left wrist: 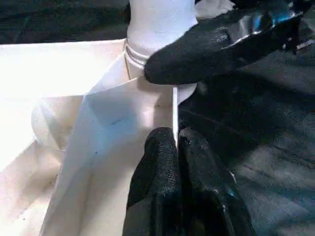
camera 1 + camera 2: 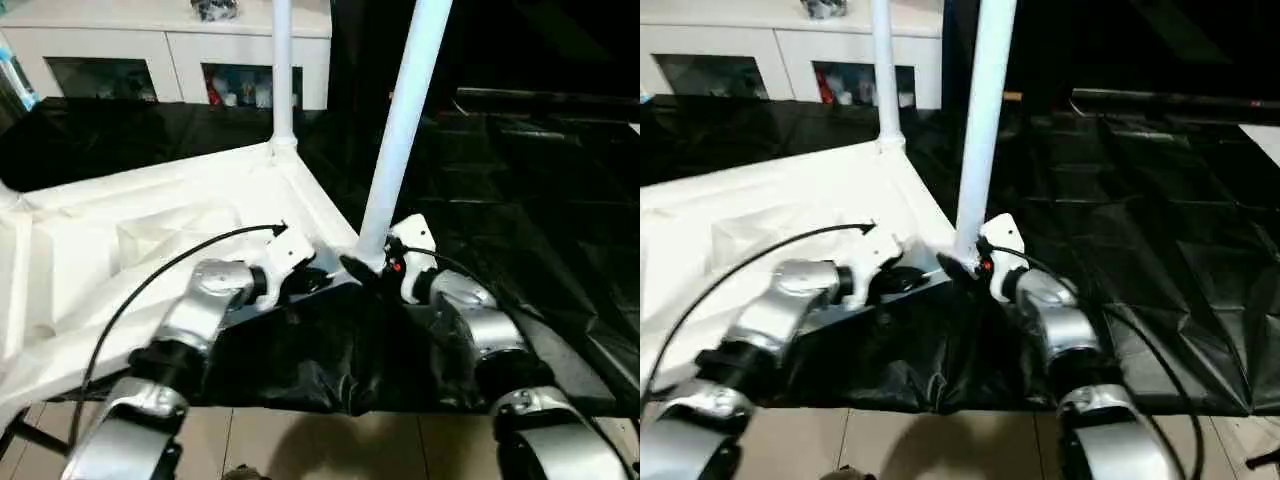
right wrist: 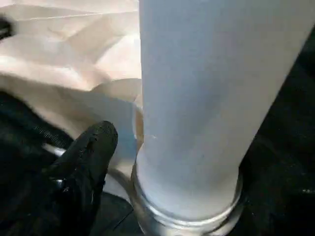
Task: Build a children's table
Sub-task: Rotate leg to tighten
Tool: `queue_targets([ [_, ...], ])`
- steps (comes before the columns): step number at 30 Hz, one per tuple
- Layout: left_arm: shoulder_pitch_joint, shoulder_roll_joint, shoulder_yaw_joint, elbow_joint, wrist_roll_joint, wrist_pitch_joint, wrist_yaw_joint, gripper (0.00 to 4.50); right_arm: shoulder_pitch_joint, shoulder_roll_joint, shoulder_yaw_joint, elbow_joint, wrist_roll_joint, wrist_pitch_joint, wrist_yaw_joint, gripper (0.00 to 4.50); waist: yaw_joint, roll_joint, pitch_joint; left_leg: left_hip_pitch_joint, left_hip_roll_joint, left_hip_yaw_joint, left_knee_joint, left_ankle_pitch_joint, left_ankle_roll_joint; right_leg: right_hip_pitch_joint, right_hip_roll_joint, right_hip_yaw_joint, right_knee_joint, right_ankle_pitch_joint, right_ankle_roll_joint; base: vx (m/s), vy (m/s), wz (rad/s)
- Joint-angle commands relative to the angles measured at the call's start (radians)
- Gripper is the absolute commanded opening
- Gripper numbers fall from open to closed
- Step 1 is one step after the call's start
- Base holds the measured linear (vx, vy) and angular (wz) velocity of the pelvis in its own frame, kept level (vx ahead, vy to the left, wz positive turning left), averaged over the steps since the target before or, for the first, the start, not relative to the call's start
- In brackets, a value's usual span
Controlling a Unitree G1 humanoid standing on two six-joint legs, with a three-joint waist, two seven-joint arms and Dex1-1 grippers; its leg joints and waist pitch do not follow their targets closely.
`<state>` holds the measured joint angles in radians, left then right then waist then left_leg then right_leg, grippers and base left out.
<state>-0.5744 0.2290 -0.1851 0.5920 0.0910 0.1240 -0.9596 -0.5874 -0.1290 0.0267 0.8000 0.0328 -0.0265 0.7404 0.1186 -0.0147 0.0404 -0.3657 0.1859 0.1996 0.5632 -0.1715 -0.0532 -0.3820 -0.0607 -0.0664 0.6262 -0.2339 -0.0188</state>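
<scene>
Left hand point(image 1: 174, 147): fingers pinched closed on table top's rim point(image 1: 174, 110).
Right hand point(image 2: 372, 268): open beside base of near leg point(image 2: 400, 130).
Far leg point(image 2: 282, 70): upright in corner socket.

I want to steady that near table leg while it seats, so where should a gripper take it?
Probably low on the near leg, just above its ringed base at the corner socket, coming from the robot's side. The tube is round and leans there, and the tabletop blocks the far side.

Dim room light is leaving the black sheet point(image 2: 520, 180) glinting with soft glare, while the white tabletop point(image 1: 54, 73) is blowing out bright and close surfaces are blurring.
</scene>
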Motion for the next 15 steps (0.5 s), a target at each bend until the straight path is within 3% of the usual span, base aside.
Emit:
queue_targets([
  [1,0.014,-0.017,-0.032,-0.049,-0.066,-0.055,-0.081,0.0,-0.003,0.008,0.073,-0.031,0.025,0.017,0.144,3.88,0.005,-0.013,-0.057,0.007,0.057,-0.027,-0.044,-0.081,0.092,0.045,-0.098,0.057,-0.065,0.035,-0.211,0.0,0.0,0.0],
  [4,0.023,0.0,-0.031,-0.061,-0.08,-0.052,-0.119,0.0,0.002,-0.031,0.089,-0.055,0.039,0.026,0.258,3.88,0.011,-0.012,-0.053,0.007,0.059,-0.023,-0.042,-0.103,0.111,0.042,-0.095,0.053,-0.067,0.026,-0.22,0.0,0.0,0.0],
  [6,0.033,0.017,-0.036,-0.081,-0.095,-0.04,-0.17,0.0,0.018,-0.065,0.115,-0.089,0.051,0.039,0.357,3.73,0.019,-0.011,-0.052,0.009,0.062,-0.024,-0.044,-0.123,0.097,0.04,-0.098,0.053,-0.071,-0.024,-0.214,0.0,0.0,0.0],
  [15,0.057,0.065,-0.044,-0.131,-0.121,-0.011,-0.269,0.0,0.049,-0.129,0.154,-0.157,0.083,0.098,0.545,3.16,0.028,-0.014,-0.051,0.01,0.062,-0.025,-0.045,-0.126,0.086,0.038,-0.098,0.053,-0.072,-0.054,-0.211,0.0,0.0,0.0],
])
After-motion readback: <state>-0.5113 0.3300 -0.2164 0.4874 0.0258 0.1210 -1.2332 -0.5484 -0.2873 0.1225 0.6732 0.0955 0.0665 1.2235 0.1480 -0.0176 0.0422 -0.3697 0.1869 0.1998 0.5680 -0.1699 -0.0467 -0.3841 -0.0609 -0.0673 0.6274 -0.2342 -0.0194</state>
